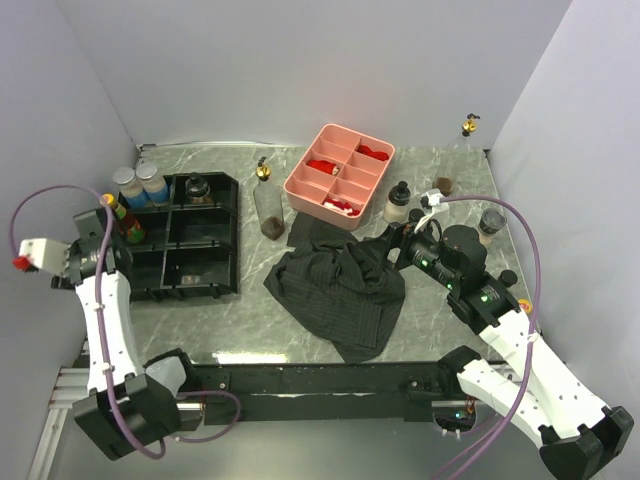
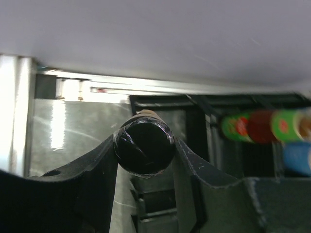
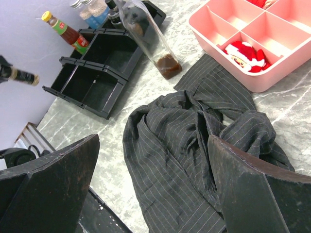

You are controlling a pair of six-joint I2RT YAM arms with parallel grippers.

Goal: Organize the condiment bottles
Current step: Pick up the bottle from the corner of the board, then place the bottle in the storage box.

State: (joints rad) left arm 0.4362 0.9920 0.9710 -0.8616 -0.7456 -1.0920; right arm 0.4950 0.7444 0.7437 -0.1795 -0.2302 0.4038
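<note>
Your left tool [image 2: 146, 143] is clamped on a black-capped bottle [image 2: 144, 151] beside the black tray [image 1: 172, 262]. Your right tool [image 3: 153, 141], spread wide and empty, hangs over crumpled striped cloth [image 3: 180, 160].

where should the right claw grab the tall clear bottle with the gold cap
Likely mid-body on the tall clear bottle, coming level from its right with the open right claw: it stands upright and slim, and the black tray sits close on its left.

Pink divided tray [image 1: 312, 203] sits toward the back of the grey marble table [image 1: 260, 320], red pieces [image 1: 323, 166] in several cells. Dark striped cloth [image 1: 345, 285] lies crumpled mid-table, its far corner seemingly touching that tray. Black divided tray [image 1: 205, 265] stands at the left.
</note>
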